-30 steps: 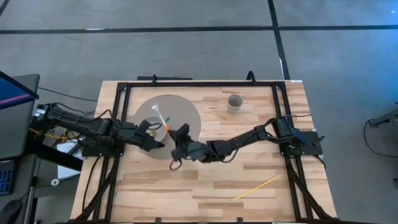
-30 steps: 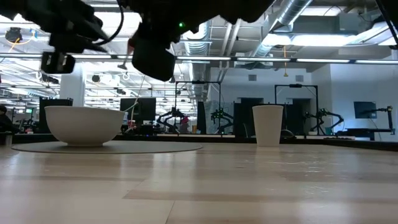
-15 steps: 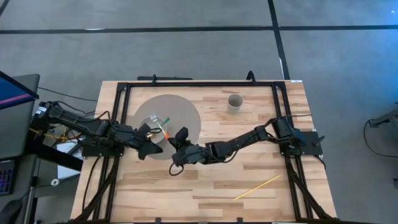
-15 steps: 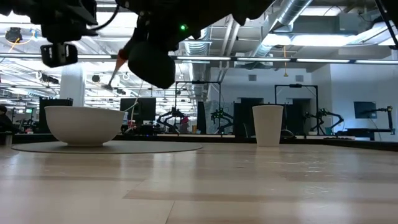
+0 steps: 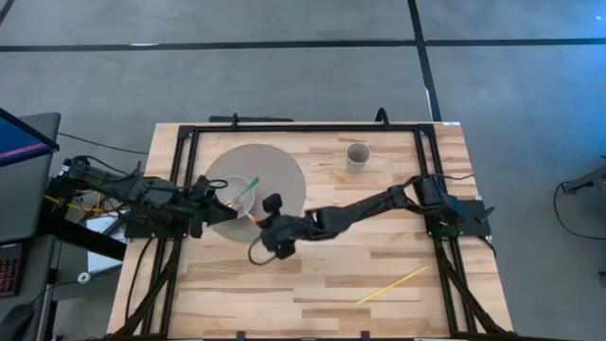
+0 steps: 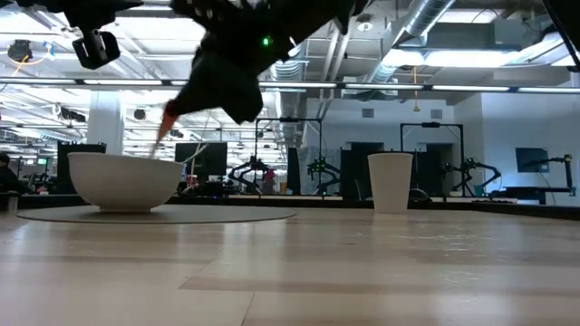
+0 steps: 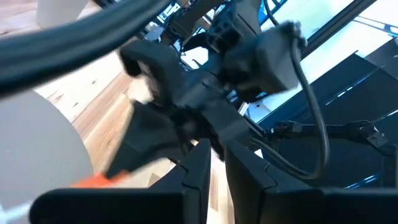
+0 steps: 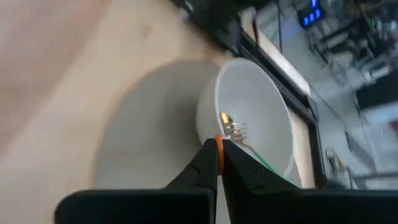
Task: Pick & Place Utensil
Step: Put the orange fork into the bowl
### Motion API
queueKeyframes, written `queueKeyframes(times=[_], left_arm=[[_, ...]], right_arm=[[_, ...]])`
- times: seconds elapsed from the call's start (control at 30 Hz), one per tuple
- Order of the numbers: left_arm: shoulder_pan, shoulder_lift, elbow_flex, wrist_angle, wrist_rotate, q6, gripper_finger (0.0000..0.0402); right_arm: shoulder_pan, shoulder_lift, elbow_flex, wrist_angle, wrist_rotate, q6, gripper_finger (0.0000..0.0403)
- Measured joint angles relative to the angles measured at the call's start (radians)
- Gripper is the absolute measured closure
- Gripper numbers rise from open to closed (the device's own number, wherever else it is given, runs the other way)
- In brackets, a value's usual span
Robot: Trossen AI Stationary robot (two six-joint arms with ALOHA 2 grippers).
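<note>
Two grippers meet at the white bowl (image 5: 234, 196) on the grey round mat (image 5: 279, 180), on the desk's (image 5: 379, 265) left half. Right gripper (image 8: 217, 155) has its jaws clamped on the orange-handled fork (image 8: 229, 134), tines inside the bowl. Left gripper (image 7: 217, 163) hangs at the bowl's left edge, jaws nearly closed, holding nothing visible.

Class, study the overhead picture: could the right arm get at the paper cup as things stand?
Not yet: the paper cup stands alone on bare table, but the right gripper is shut on an orange-handled utensil over the bowl.
</note>
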Motion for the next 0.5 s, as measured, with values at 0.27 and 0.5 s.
queueKeyframes(times=[0.27, 0.5], left_arm=[[0.0, 0.041, 0.0, 0.0, -0.002, 0.0, 0.0357], [0.0, 0.08, 0.0, -0.001, -0.002, 0.0, 0.0359]], right_arm=[[-0.037, 0.0, 0.004, 0.029, -0.039, -0.002, 0.0383], [-0.047, 0.0, 0.004, 0.029, -0.07, 0.002, 0.0343]])
